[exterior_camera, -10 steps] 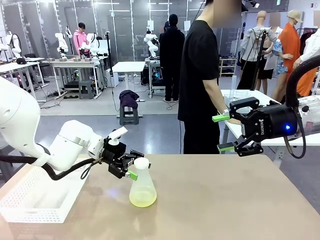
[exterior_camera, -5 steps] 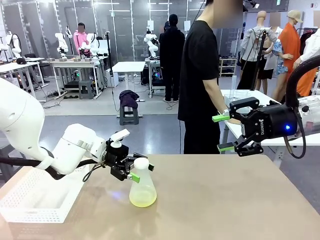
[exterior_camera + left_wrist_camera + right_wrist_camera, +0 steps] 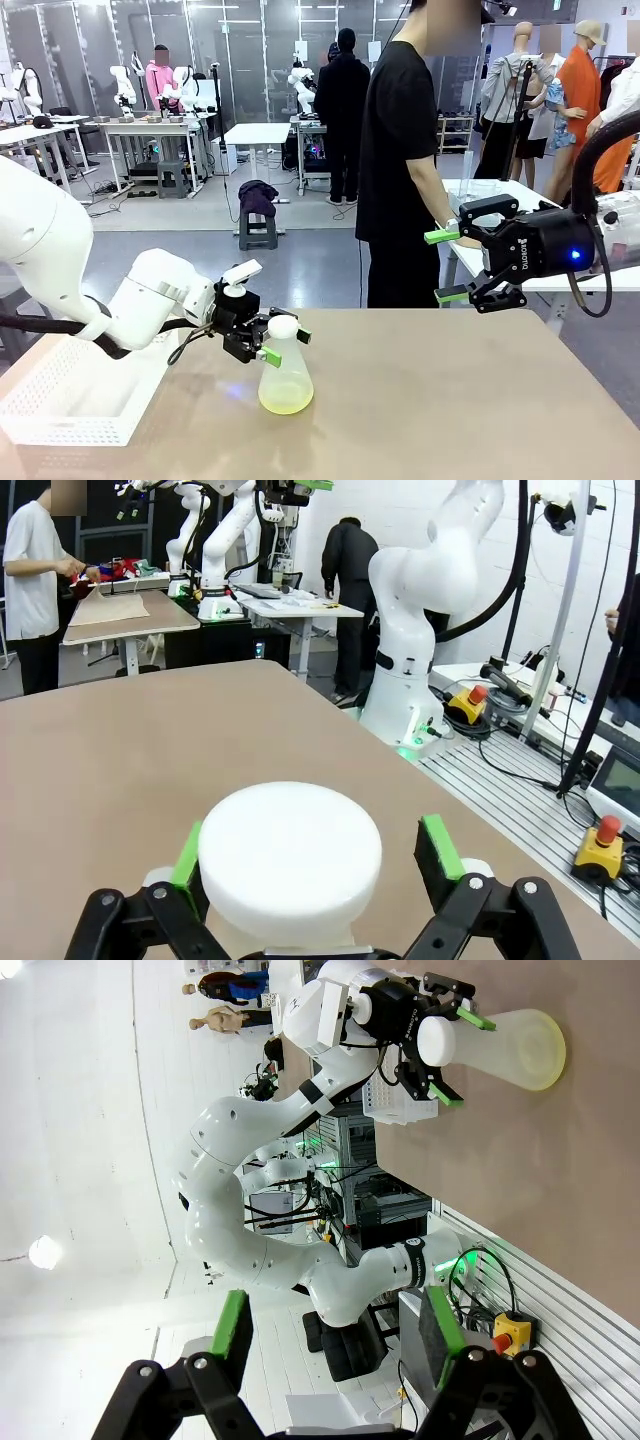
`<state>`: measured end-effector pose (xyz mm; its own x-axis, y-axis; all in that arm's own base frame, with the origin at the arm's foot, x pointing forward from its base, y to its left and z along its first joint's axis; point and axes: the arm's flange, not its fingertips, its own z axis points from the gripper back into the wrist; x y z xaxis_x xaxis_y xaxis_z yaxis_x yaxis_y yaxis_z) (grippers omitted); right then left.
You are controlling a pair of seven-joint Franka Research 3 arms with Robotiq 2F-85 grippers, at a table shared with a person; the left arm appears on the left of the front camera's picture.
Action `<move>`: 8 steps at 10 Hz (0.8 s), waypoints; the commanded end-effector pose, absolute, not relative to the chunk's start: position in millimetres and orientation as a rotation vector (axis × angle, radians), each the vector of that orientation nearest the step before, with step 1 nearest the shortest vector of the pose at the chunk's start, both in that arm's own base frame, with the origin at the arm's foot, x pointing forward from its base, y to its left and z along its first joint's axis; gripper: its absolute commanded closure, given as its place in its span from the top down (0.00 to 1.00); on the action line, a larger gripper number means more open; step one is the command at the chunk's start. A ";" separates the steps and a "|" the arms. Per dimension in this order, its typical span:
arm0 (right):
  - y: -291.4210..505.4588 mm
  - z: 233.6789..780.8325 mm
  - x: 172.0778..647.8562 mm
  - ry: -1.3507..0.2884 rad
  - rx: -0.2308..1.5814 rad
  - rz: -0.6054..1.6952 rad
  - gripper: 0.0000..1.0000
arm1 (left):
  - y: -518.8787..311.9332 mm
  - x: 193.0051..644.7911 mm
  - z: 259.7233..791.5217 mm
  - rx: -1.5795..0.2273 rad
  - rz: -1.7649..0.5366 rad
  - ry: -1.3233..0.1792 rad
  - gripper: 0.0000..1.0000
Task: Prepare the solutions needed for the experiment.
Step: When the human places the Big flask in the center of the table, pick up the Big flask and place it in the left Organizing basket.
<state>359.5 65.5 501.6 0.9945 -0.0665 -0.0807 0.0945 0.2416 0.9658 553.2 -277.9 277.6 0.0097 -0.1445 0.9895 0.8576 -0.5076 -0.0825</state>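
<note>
A frosted conical flask (image 3: 285, 375) with a white cap (image 3: 283, 326) stands left of the table's middle. In its bottom lies a shallow layer of pale yellow solution (image 3: 285, 402). My left gripper (image 3: 284, 345) is open and straddles the flask's neck just under the cap. In the left wrist view the cap (image 3: 290, 850) sits between the green pads (image 3: 438, 848), with a gap on the right side. My right gripper (image 3: 438, 266) hangs open and empty above the table's far right edge. The right wrist view shows the flask (image 3: 510, 1045) far beyond that gripper (image 3: 335, 1335).
A white perforated tray (image 3: 60, 400) lies at the table's left edge, under my left arm. A person (image 3: 400, 170) in black stands at the far side, next to my right gripper. The brown tabletop (image 3: 450, 400) stretches bare to the right of the flask.
My left gripper has slid a little to the right, so its fingers now stand on both sides of the flask's neck. The right arm has not moved.
</note>
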 end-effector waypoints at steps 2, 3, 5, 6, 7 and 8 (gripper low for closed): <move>65.0 502.2 358.2 0.018 1.332 -0.111 0.85 | -274.8 562.2 275.5 -1.521 -1.592 -0.827 0.81; 65.0 502.2 358.2 0.018 1.332 -0.111 0.85 | -274.1 562.0 275.0 -1.528 -1.589 -0.819 0.78; 65.0 502.2 358.2 0.018 1.332 -0.111 0.85 | -272.1 563.5 275.8 -1.521 -1.574 -0.832 0.58; 65.0 502.2 358.2 0.018 1.332 -0.111 0.85 | -272.0 564.3 275.9 -1.520 -1.570 -0.832 0.41; 65.0 502.2 358.2 0.018 1.332 -0.111 0.85 | -271.8 565.2 276.2 -1.520 -1.570 -0.834 0.39; 65.0 502.2 358.2 0.018 1.332 -0.111 0.85 | -270.6 565.9 276.0 -1.518 -1.572 -0.835 0.22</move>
<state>359.5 65.5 501.6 0.9945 -0.0665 -0.0807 0.0945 0.2416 0.9658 559.4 -271.3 277.4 0.0203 -0.1234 0.9921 0.8747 -0.4784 -0.0774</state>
